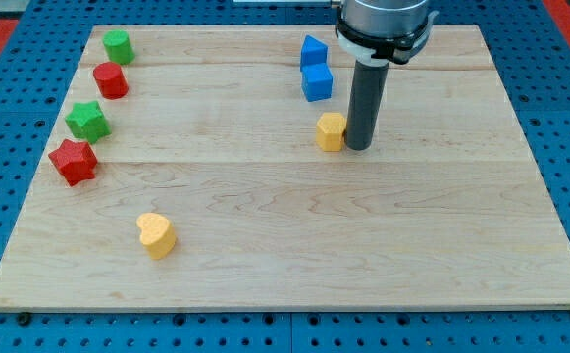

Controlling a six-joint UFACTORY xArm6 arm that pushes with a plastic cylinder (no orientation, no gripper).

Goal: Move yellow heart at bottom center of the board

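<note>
Eight blocks sit on a pale wooden board (294,265) over a blue pegboard. Two yellow: a yellow heart (155,234) at lower left, and a yellow block (331,130) near centre, touching my tip (357,147) on its right. Two blue blocks (315,67) stand at upper centre. Two green and two red blocks line the left edge.

I can read no text, label, brand, number or sign anywhere in this camera view.
</note>
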